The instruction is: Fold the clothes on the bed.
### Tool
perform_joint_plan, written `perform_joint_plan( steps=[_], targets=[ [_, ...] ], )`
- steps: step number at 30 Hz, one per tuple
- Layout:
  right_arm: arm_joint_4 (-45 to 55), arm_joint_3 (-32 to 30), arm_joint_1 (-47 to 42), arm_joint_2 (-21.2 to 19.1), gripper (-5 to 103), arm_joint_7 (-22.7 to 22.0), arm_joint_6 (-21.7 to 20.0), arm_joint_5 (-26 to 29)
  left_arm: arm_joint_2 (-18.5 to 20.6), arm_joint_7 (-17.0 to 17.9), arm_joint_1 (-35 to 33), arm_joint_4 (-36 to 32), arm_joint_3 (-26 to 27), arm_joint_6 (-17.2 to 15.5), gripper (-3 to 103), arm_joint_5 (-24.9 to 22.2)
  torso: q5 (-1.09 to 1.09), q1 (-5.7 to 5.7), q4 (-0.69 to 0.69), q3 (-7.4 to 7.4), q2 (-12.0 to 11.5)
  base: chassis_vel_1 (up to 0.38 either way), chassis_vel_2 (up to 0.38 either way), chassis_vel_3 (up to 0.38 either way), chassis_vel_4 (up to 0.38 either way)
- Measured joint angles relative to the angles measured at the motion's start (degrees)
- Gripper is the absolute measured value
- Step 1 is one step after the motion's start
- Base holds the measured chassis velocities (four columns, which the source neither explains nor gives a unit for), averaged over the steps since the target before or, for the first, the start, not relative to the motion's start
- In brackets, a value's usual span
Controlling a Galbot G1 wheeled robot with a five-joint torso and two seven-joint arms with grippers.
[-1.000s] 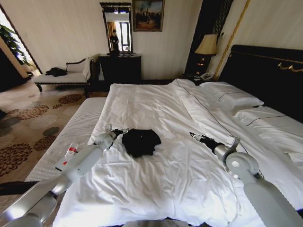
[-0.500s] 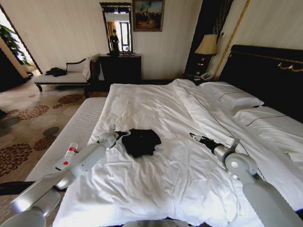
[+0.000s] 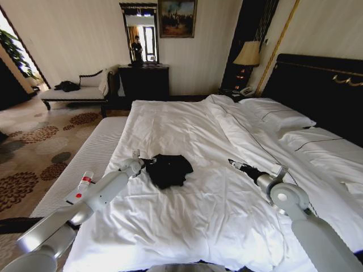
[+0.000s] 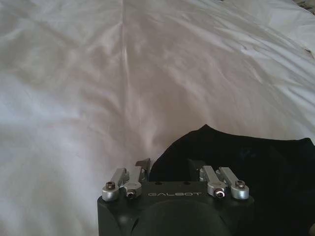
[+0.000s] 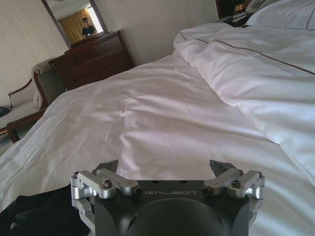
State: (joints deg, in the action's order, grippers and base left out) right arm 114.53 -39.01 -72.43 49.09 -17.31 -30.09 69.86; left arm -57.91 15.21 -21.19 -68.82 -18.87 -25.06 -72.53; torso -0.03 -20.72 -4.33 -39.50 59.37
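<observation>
The clothes are one black T-shirt (image 3: 170, 170), lying mostly flat on the white duvet of the bed (image 3: 187, 119), left of centre. My left gripper (image 3: 148, 161) is at the shirt's left edge. In the left wrist view its fingers (image 4: 143, 165) are drawn in, with the T-shirt (image 4: 246, 167) bunched between them; the far finger is half buried in the fabric. My right gripper (image 3: 231, 162) rests low over bare duvet well to the right of the shirt. It is open (image 5: 164, 167) with nothing between its fingers, and the T-shirt (image 5: 34, 216) lies off to its side.
Pillows (image 3: 278, 113) and a dark headboard (image 3: 317, 79) bound the bed on the right. The mattress edge (image 3: 91, 153) drops to patterned carpet (image 3: 34, 147) on the left. A bench (image 3: 79, 90), a dark dresser (image 3: 143, 79) and a lamp (image 3: 248, 54) stand along the far wall.
My left gripper has come down at the T-shirt's left edge and begun to close. The right arm and the shirt have stayed where they were.
</observation>
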Motion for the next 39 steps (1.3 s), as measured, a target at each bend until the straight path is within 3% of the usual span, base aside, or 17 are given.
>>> perform_joint_plan(
  steps=[1,3,6,7,10,14,21,25,32,39],
  targets=[
    [0.0,0.0,0.0,0.0,100,0.0,0.0,0.1,0.1,0.1,-0.1,0.0,0.0,0.1,39,0.0,0.00,0.00,0.00,0.00,0.0,0.000,0.000,0.000,0.000],
    [0.0,0.0,0.1,0.1,100,0.0,0.0,0.3,0.1,0.1,-0.1,-0.1,0.1,0.2,39,0.1,0.00,0.00,0.01,0.00,0.0,0.000,0.000,0.000,0.000],
    [-0.3,0.8,1.1,0.1,100,-1.4,-1.0,2.9,0.2,0.2,-0.2,-0.2,0.2,0.6,23,0.3,-0.01,0.00,0.00,0.00,0.0,0.000,0.000,0.000,0.000],
    [-0.3,0.8,1.1,0.1,100,-1.4,-1.0,2.9,0.2,0.2,-0.2,-0.2,0.2,0.6,23,0.3,-0.01,0.00,0.00,0.00,0.0,0.000,0.000,0.000,0.000],
    [-2.5,2.8,5.4,-0.6,100,-5.5,-4.6,9.1,0.1,0.2,0.1,-0.2,0.1,1.1,7,0.7,0.00,0.00,-0.01,0.00,0.0,0.000,0.000,0.000,0.000],
    [-7.9,7.0,12.9,-0.8,100,-6.9,-5.5,16.1,0.0,0.1,0.1,-0.2,0.1,1.4,1,1.1,0.00,0.00,0.00,0.00,0.0,0.000,0.000,0.000,0.000],
    [-19.7,16.8,25.9,2.0,100,-5.1,-6.9,20.5,0.5,0.1,-1.1,-1.3,0.1,1.7,0,1.6,0.00,0.00,0.00,-0.01,0.0,0.000,0.000,0.000,0.000],
    [-30.0,24.1,35.5,6.5,100,-2.9,-7.7,20.4,0.7,-0.4,-1.6,-1.5,0.4,1.9,0,2.1,-0.01,0.00,0.03,-0.01,0.0,0.000,0.000,0.000,0.000],
    [-40.3,28.5,42.0,12.5,100,1.0,-9.4,17.6,0.0,-0.6,-2.1,-0.9,0.4,2.3,0,3.4,-0.01,-0.02,0.00,-0.01,0.0,0.000,0.000,0.000,0.000],
    [-43.2,29.2,41.8,19.0,100,3.0,-9.6,13.6,0.0,-0.3,-3.0,-1.7,1.0,2.4,0,3.4,-0.02,0.00,0.00,0.00,0.0,0.000,0.000,0.000,0.000]
  ],
)
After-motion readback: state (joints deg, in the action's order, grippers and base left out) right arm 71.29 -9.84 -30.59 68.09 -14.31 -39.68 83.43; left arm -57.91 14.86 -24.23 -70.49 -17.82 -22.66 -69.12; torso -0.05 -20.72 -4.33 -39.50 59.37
